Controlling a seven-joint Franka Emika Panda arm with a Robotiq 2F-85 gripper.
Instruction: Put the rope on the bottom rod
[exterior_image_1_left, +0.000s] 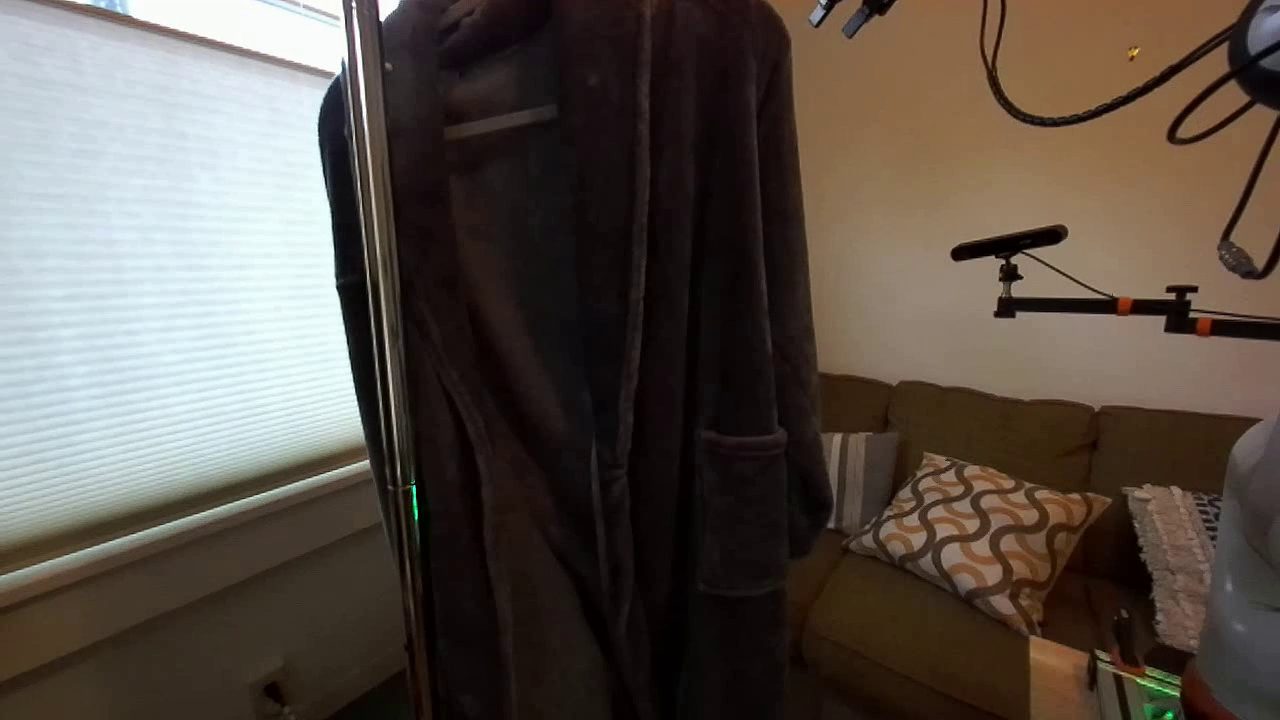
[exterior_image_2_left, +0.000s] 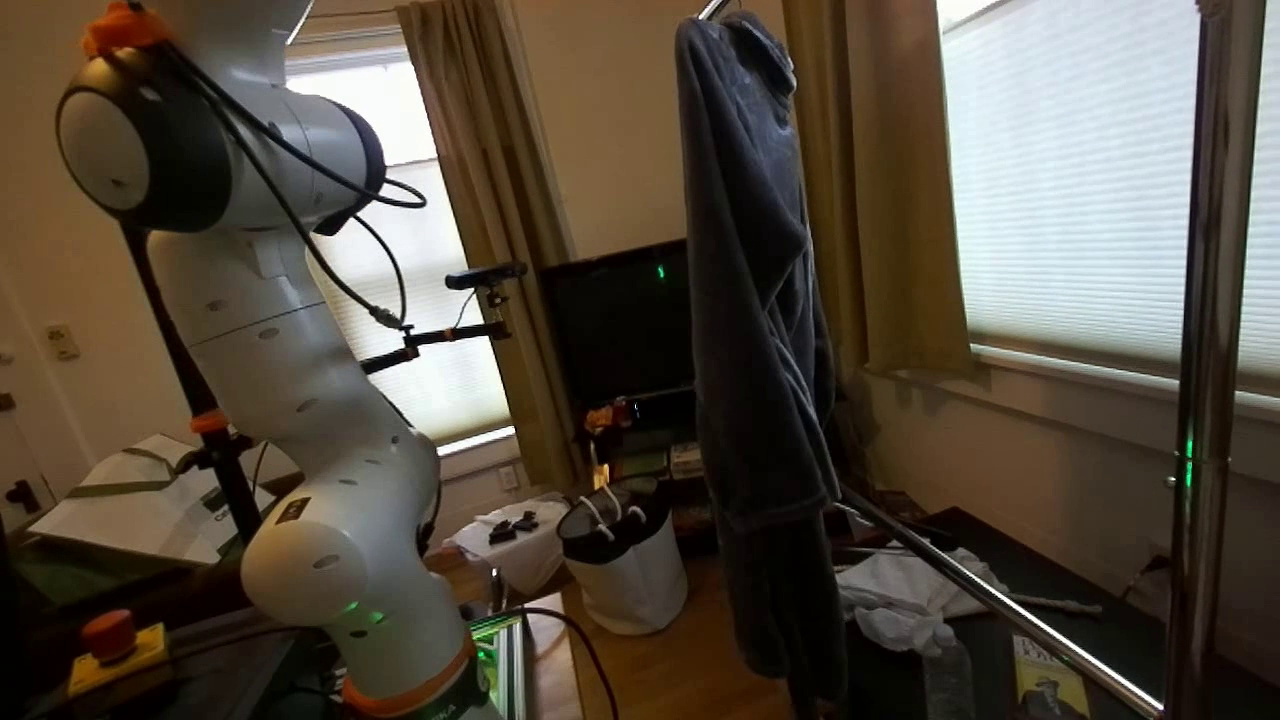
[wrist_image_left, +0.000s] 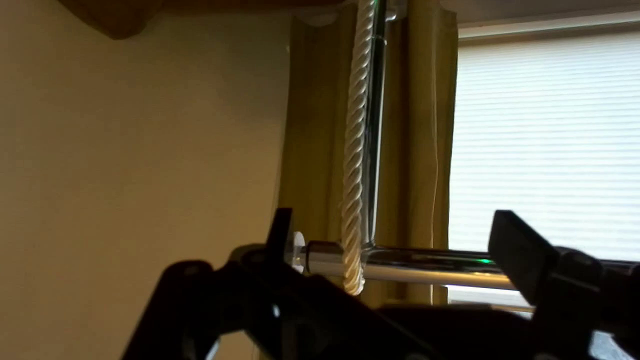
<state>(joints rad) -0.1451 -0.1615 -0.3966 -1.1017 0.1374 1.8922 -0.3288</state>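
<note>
In the wrist view the gripper (wrist_image_left: 393, 220) is standing spread, its two black fingers (wrist_image_left: 520, 252) showing well apart; a twisted cream rope (wrist_image_left: 354, 150) is appearing between them, running close beside a slim chrome pole (wrist_image_left: 375, 125) and passing in front of a thicker crosswise rod (wrist_image_left: 430, 268); whether the rope is looping around that rod, I cannot tell, nor whether a finger is touching it; a tan curtain (wrist_image_left: 315, 125) and a window blind (wrist_image_left: 540, 150) are filling the background; in an exterior view the gripper's tips are peeping in at the top edge, spread as well, and showing just beside the shoulder of a long charcoal bathrobe (exterior_image_1_left: 690, 300); the bathrobe is hanging with its front parted behind an upright chrome post (exterior_image_1_left: 372, 250), its patch pocket (exterior_image_1_left: 742, 515) facing outward; a patterned cushion (exterior_image_1_left: 985, 530) is leaning on a sofa (exterior_image_1_left: 990, 420) beyond.

In an exterior view the bathrobe is hanging side-on, its top meeting a chrome bar (exterior_image_2_left: 713, 9), one sleeve (exterior_image_2_left: 750, 300) drooping; a low chrome rod (exterior_image_2_left: 1000, 602) is slanting from near the bathrobe to a stout post (exterior_image_2_left: 1215, 300); whether rod and bathrobe are touching, I cannot tell; behind that rod a dark bench (exterior_image_2_left: 1040, 562) is carrying a white cloth (exterior_image_2_left: 915, 583), a clear bottle (exterior_image_2_left: 948, 675) and a book (exterior_image_2_left: 1050, 685); a white basket (exterior_image_2_left: 625, 590) is standing between the bathrobe and the robot arm (exterior_image_2_left: 310, 330) as seen here.
</note>
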